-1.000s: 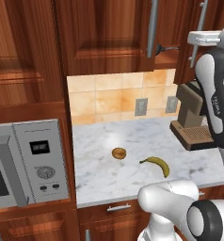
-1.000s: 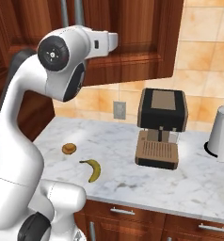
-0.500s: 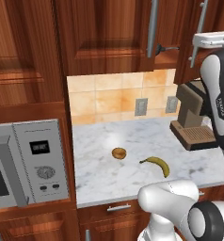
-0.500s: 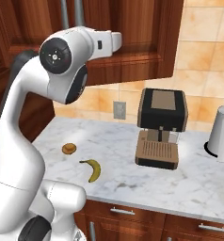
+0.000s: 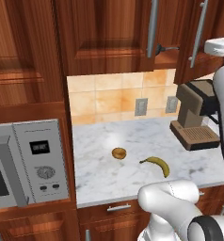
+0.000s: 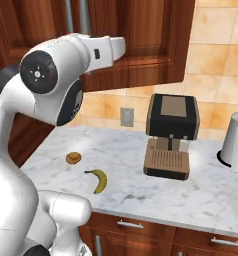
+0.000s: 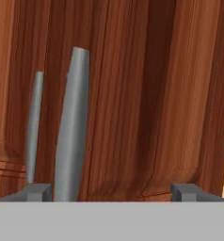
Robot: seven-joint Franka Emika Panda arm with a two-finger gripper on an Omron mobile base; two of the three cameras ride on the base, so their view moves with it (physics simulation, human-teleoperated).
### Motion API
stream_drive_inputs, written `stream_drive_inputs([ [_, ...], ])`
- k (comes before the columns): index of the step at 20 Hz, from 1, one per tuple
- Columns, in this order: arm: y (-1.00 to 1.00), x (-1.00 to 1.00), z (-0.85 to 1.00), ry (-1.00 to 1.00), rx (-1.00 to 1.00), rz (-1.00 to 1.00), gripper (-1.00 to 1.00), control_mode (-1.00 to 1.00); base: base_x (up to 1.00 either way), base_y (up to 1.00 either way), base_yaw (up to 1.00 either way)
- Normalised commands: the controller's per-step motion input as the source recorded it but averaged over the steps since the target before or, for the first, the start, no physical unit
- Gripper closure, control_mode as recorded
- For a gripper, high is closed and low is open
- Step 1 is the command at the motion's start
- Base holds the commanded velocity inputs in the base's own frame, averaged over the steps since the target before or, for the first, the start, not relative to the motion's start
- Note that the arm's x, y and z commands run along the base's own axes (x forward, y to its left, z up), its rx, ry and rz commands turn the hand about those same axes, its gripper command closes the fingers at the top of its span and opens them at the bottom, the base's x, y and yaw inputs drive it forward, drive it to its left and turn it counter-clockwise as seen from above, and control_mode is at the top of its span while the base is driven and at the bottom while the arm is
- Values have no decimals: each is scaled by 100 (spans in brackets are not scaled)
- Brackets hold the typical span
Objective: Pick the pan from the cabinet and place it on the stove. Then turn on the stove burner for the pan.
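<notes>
My two base cameras look forward and down from behind, left and right, sharing the worktop [image 5: 132, 141], banana [image 5: 157, 164] and cabinet [image 5: 109, 33]. My hand camera sits close against a cabinet door.

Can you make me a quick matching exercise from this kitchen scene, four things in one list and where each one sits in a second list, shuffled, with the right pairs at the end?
Things:
1. banana
2. coffee machine
3. microwave
4. paper towel roll

Places:
A. far right of the counter in the right base view, beyond the coffee machine
B. built into the wood at the left end of the counter
C. lying flat on the marble, near a small round brown thing
D. standing on the counter under the cabinet

Pairs: 1-C, 2-D, 3-B, 4-A
</notes>
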Motion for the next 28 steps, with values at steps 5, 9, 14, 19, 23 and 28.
stream_drive_inputs([
  [5,92,-43,0,-1,-24,0,-100,-100,0,0,0],
  [9,94,-4,0,1,-28,-1,-100,-100,0,0,0],
  [14,48,29,-16,6,-23,-20,-100,-100,0,0,0],
  [19,17,39,-23,17,-20,-31,-100,-100,0,0,0],
  [23,1,50,-26,21,-18,-29,-100,-100,0,0,0],
  [28,0,62,-23,22,-17,-26,-100,-100,0,0,0],
])
